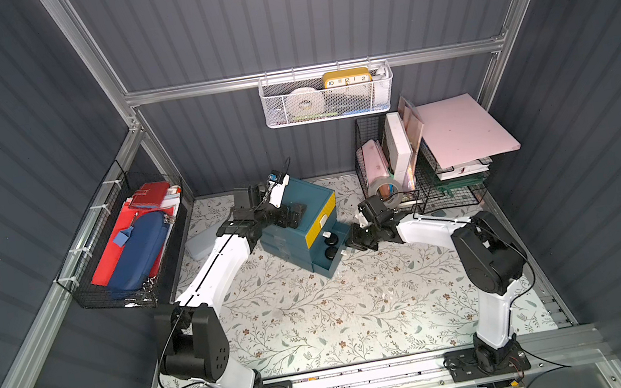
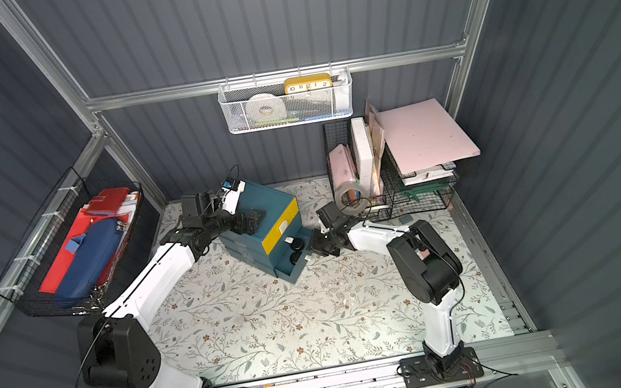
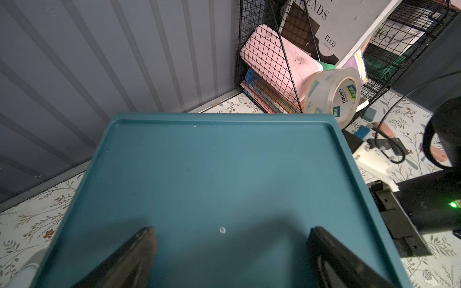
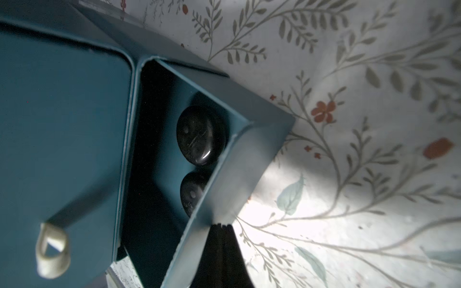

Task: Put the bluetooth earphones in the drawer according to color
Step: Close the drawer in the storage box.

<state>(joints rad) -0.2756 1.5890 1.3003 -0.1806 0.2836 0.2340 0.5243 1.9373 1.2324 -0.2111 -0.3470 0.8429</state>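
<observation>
Teal plastic sits under both arms. Over the cabinet top my left jaws stand wide open, reaching in from its 9 o'clock. I judge this is to pin the cabinet so it cannot slide, though I cannot tell whether the tips press down. At its 4 o'clock my right jaws are closed, tips against the front of the bottom drawer; whether they pinch its handle is hidden. That drawer is pulled out, and two black earphones lie in it side by side against the front wall. That is black with black, so the sort looks right there. The two drawers above look shut or nearly so, and no white or lavender earphones show. A grey box lies on the table at the cabinet's 9 o'clock, beside my left arm. A tape roll and a wire rack crowd 2 o'clock, close behind my right wrist, and I must mind them when backing off.
</observation>
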